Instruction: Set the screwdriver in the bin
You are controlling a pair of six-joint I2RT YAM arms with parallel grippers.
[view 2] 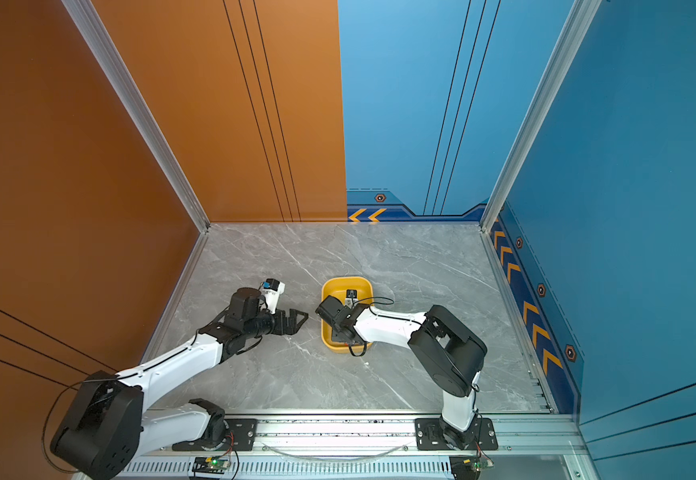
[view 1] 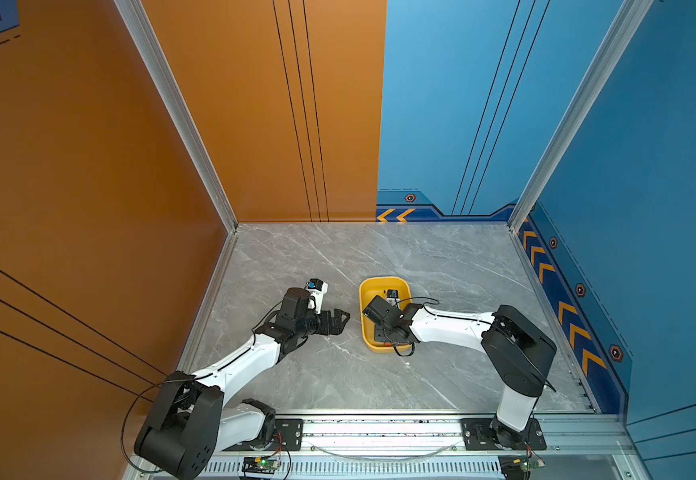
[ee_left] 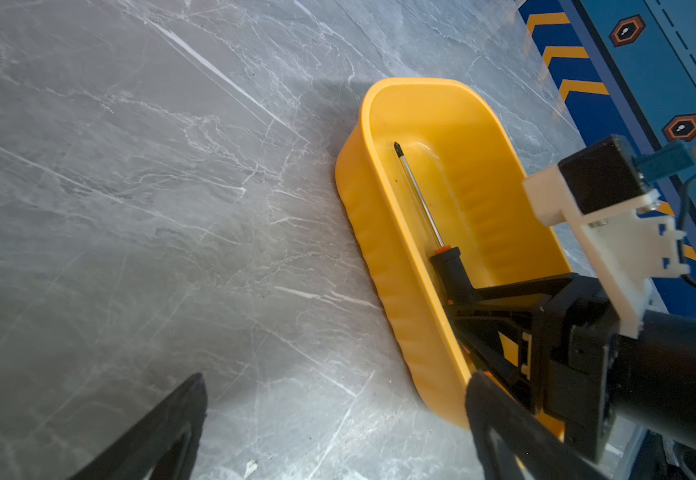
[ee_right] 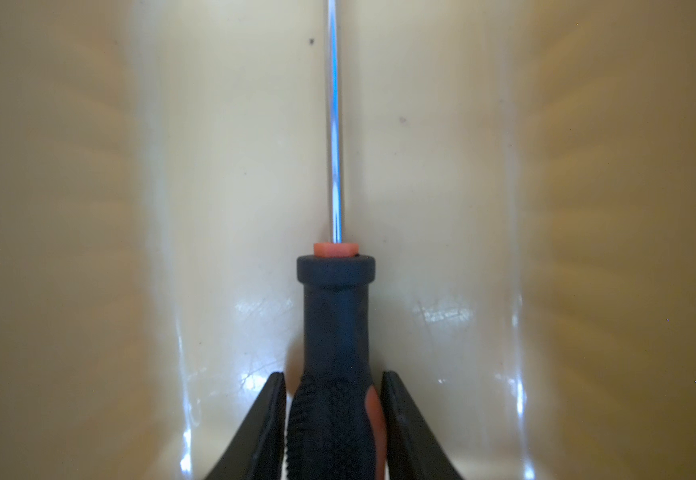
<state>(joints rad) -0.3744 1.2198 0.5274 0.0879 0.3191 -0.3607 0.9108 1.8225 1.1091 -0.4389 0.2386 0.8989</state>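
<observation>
Screwdriver (ee_right: 335, 332) lies along bin (ee_left: 383, 266) floor; right gripper (ee_right: 334, 415) jaws narrowly parted beside handle. Widen fully, lift straight up, avoid dragging it.

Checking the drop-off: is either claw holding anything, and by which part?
Nothing looks held. The right claw straddles the screwdriver handle, slivers of gap either side; left claw is empty.

A grey marbled tabletop (view 1: 379, 257) is seen enclosed by an orange wall panel (view 1: 88, 145) and blue wall panels (view 1: 649, 166). Orange chevron markings (view 1: 573, 328) are printed along the blue base, and an aluminium rail (view 1: 379, 432) is fixed along the near edge.
</observation>
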